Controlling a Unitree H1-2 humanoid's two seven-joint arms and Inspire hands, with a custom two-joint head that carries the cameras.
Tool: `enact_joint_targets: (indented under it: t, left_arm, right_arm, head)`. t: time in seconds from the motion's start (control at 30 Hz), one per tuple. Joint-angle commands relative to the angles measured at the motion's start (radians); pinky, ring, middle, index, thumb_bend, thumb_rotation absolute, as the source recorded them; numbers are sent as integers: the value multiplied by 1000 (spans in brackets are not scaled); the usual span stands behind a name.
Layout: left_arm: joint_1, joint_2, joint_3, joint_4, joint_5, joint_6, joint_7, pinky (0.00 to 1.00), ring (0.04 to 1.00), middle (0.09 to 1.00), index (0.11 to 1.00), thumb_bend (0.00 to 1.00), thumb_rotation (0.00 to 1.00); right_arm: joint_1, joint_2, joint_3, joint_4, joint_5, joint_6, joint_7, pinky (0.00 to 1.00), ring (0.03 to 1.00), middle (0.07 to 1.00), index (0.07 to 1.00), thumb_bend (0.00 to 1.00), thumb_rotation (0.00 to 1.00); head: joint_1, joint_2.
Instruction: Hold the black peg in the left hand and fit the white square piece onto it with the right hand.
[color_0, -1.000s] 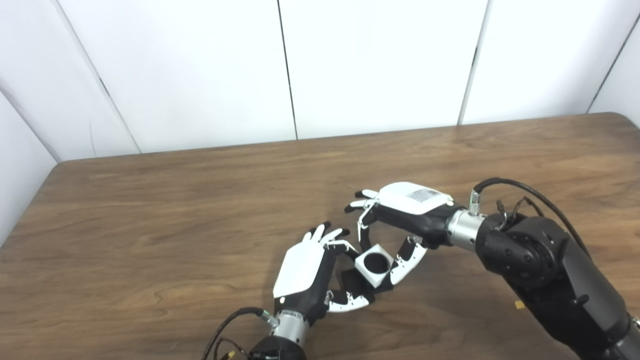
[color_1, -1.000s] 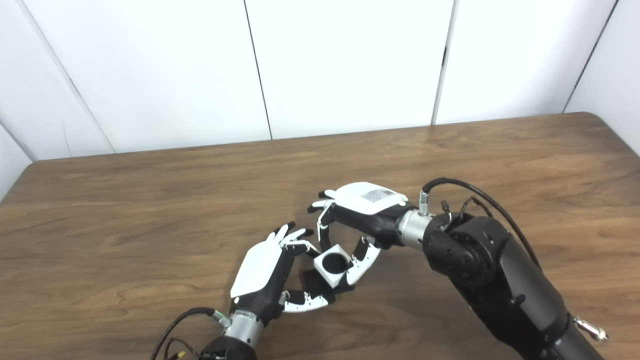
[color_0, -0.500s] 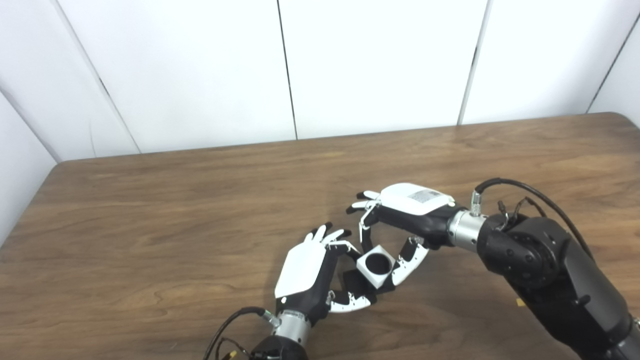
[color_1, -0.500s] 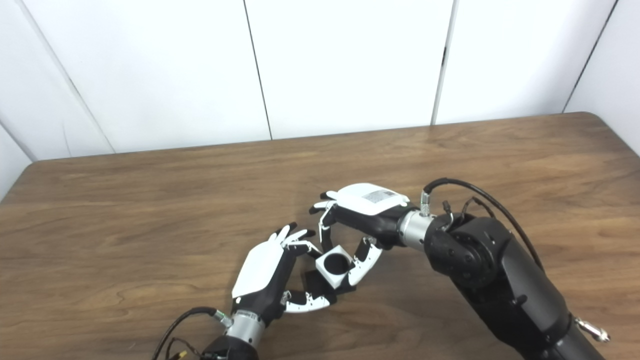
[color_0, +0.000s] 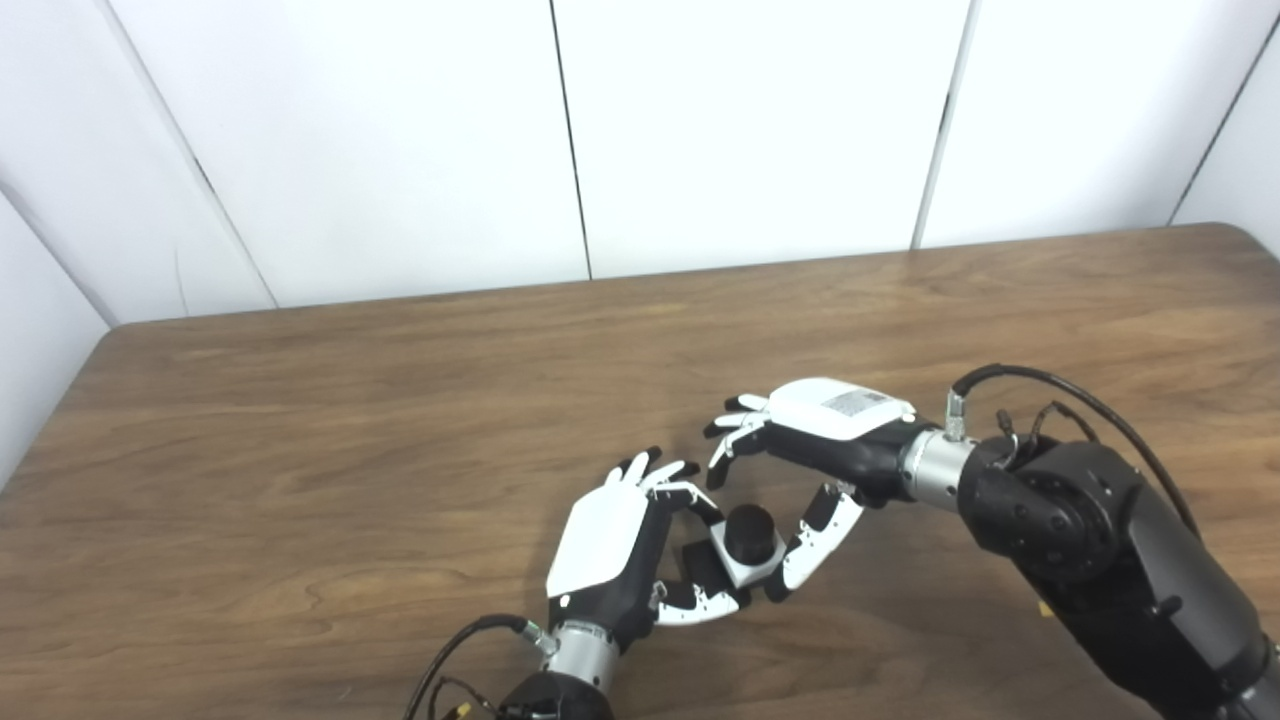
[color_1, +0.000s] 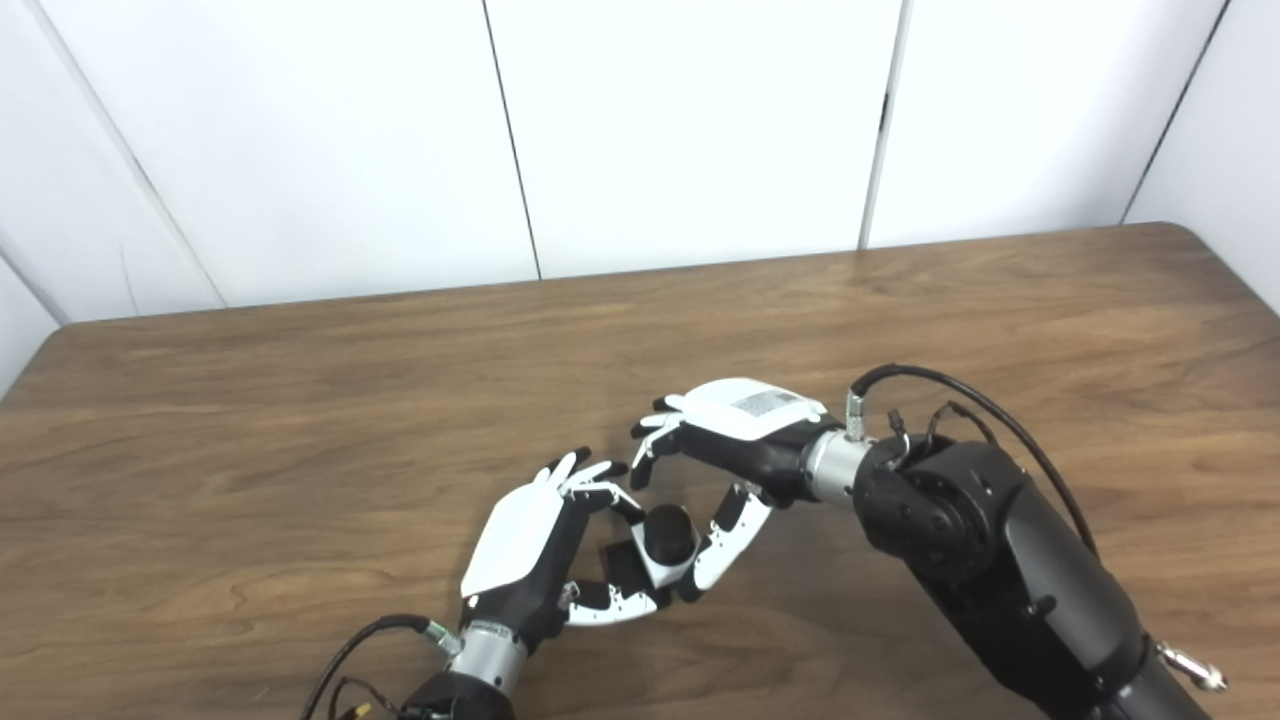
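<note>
A: What is the left hand (color_0: 610, 545) doing?

B: It is curling around the black peg (color_0: 752, 527), fingers and thumb clamped on the dark base low down, near the counter (color_0: 300, 430). The grip itself is partly hidden behind the palm, so I am judging the hold from the closed fingers.

A: And the right hand (color_0: 815, 455)?

B: It is arching over from the right with its fingers spread. The thumb is reaching down just beside the white square piece (color_0: 738, 567), though I cannot tell whether it is touching. The upper fingers are standing apart from the piece, so the hand is looking empty.

A: Where is the piece sitting?

B: It is sitting around the peg, with the peg's rounded black top poking up through its hole. Both are lying between the two hands, toward the near edge of the counter.

A: What could go wrong now?

B: I think the piece may be only part way down, or slightly cocked. If the right hand is pulling away while its thumb is brushing a corner, it could be dragging the piece back up or tilting it until it jams. If the left hand is loosening early, peg and piece could be tipping over together.
</note>
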Motion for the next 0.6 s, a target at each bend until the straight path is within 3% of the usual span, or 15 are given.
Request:
enact_joint_targets:
  t: [0.0,0.3,0.57]
  left_arm:
    - [-10,5,-2,-11,26,7,-5,1000,971,874,684,782,165]
    - [-14,14,4,-30,42,37,-43,1000,966,888,804,908,237]
    - [-22,53,14,-83,67,90,-139,1000,974,913,874,969,270]
  right_arm:
    - [-30,-13,-15,-9,2,-10,-13,890,1000,933,741,998,388]
    - [-27,-11,-26,-3,4,-2,-17,899,1000,937,733,982,387]
    - [-26,-8,-36,1,-4,3,-24,896,1000,934,730,975,383]
  head:
    - [-1,1]
    - [1,-7]
    - [3,-13]
